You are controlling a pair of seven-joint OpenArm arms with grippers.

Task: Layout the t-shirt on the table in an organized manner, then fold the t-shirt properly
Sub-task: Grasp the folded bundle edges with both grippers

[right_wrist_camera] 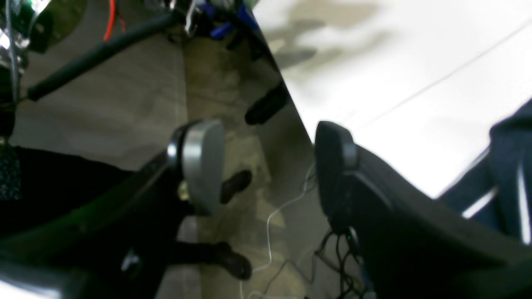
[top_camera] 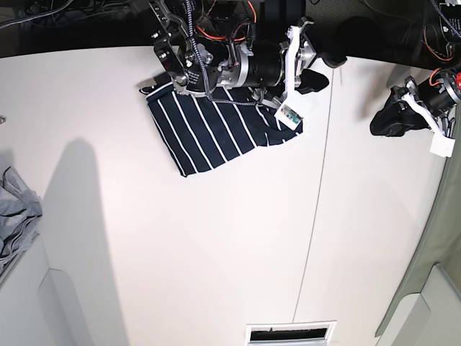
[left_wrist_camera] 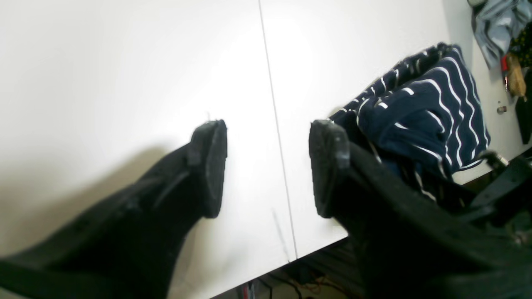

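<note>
The dark navy t-shirt (top_camera: 216, 130) with thin white stripes lies bunched near the far edge of the white table (top_camera: 216, 252), partly under my right arm. My right gripper (top_camera: 320, 72) is open and empty just right of the shirt, at the table's far edge. In the right wrist view the gripper (right_wrist_camera: 266, 166) hangs over the floor, with the shirt (right_wrist_camera: 507, 166) at the right. My left gripper (top_camera: 385, 119) is open and empty farther right. In the left wrist view it (left_wrist_camera: 268, 166) sits above the table seam, apart from the shirt (left_wrist_camera: 432, 116).
A grey garment (top_camera: 14, 216) lies at the table's left edge. A dark seam (top_camera: 317, 216) runs across the table right of the shirt. A slot (top_camera: 288, 333) sits at the near edge. Cables (right_wrist_camera: 270, 232) lie on the floor beyond the far edge.
</note>
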